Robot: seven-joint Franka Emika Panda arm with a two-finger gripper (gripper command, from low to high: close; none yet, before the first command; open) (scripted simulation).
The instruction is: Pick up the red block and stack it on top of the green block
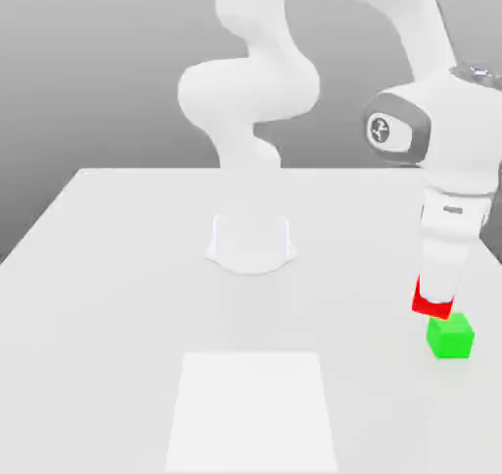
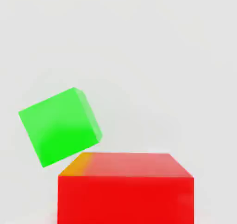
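White worktop (image 1: 118, 266), lower right of exterior frame, tool (image 1: 435, 300) clenched on red block (image 1: 429, 304), raised just beside green block (image 1: 451, 336).

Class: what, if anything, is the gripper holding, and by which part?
The gripper holds the red block by its sides, lifted just above the green block.

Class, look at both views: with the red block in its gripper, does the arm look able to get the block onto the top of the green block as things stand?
Probably yes. The gripper is shut on the red block, held just above and beside the green block. The green block's top face is bare and nothing stands between them.
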